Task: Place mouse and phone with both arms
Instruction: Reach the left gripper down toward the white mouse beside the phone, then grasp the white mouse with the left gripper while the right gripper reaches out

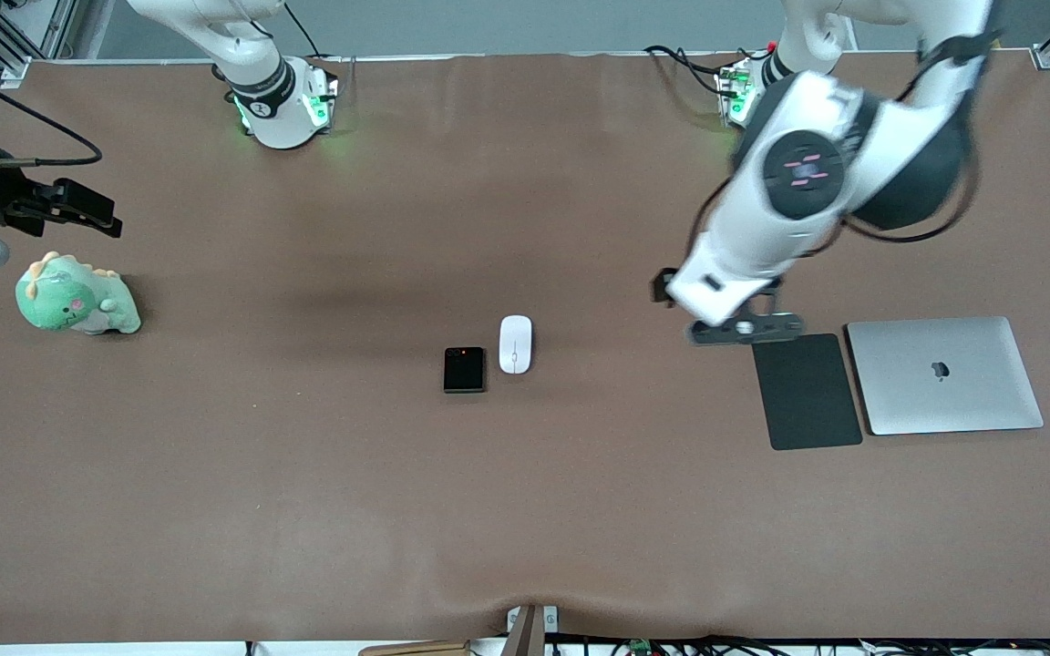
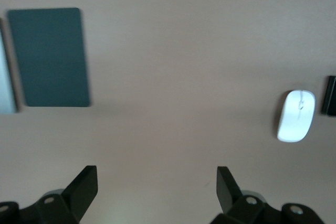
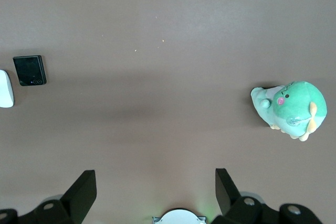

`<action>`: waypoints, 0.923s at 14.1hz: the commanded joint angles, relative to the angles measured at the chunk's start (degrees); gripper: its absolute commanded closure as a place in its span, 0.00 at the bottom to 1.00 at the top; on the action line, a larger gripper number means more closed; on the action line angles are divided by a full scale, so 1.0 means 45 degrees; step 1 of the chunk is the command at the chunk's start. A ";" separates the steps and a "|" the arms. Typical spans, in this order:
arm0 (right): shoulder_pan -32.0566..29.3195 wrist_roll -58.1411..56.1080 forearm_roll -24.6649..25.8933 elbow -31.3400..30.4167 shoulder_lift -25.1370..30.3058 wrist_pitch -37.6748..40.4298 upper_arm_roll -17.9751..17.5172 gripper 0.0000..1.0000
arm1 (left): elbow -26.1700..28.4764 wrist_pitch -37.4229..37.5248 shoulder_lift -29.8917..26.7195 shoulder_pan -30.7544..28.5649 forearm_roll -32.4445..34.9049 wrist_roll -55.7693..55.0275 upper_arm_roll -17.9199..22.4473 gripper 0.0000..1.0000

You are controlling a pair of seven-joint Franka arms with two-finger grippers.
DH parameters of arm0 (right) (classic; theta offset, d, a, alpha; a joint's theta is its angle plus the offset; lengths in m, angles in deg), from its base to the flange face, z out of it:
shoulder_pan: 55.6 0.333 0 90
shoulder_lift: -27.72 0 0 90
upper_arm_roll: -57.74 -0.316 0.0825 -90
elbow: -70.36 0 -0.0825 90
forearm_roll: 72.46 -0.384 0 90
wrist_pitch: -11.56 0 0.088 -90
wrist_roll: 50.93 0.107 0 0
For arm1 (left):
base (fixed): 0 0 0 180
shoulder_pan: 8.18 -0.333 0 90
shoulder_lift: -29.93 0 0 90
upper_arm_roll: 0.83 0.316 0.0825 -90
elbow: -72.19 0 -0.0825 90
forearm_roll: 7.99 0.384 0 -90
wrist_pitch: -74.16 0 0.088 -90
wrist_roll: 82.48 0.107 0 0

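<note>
Your mouse [image 1: 515, 343] lies flat on the brown table [image 1: 306, 474] near its middle, long axis pointing toward the robot bases and the front camera. The phone [image 1: 464, 369] lies just beside it, toward the right arm's end of the table and slightly nearer the front camera; a narrow strip of table separates the two, so they do not touch. The phone's red-orange dot sits at the edge facing the bases. Neither item is held.

Your left gripper [image 1: 744, 328] hangs in the air over bare table at the mouse pad's [image 1: 807, 390] edge facing the bases, well apart from the mouse. In the left wrist view its two fingers [image 2: 84, 187] stand wide apart with nothing between them, and you can see the mouse [image 2: 296, 115], a sliver of the phone [image 2: 330, 96] and the mouse pad [image 2: 51, 57] below.

Your right gripper [image 1: 78, 208] is at the right arm's end of the table, up in the air over bare table, well to one side of the green plush toy [image 1: 76, 296]. The right wrist view shows its fingers [image 3: 83, 191] likewise spread and empty, with the plush toy [image 3: 290, 108], the phone [image 3: 29, 70] and the edge of the mouse [image 3: 5, 88] on the table beneath.

The dark grey mouse pad lies flat toward the left arm's end of the table. A closed silver laptop [image 1: 944, 375] lies just beside it, closer still to that end, with a thin gap between them.
</note>
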 commanded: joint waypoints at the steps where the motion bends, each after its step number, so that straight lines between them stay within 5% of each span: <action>1: 0.0086 0.0085 0.0016 -0.0124 0.0077 -0.0045 0.0048 0.00 | -0.0230 -0.1339 0.1297 0.1068 0.0389 -0.1926 0.0051 0.00; 7: 0.0145 0.0105 0.0016 -0.0143 0.0038 -0.0104 0.0048 0.00 | -0.0308 -0.5323 0.3817 0.2437 0.0232 -0.3962 -0.0047 0.00; 13: 0.0008 0.0027 0.0055 -0.0163 -0.0644 -0.1156 0.0048 0.00 | -0.1322 -0.6752 0.5712 0.3278 0.0291 -0.3750 -0.0028 0.01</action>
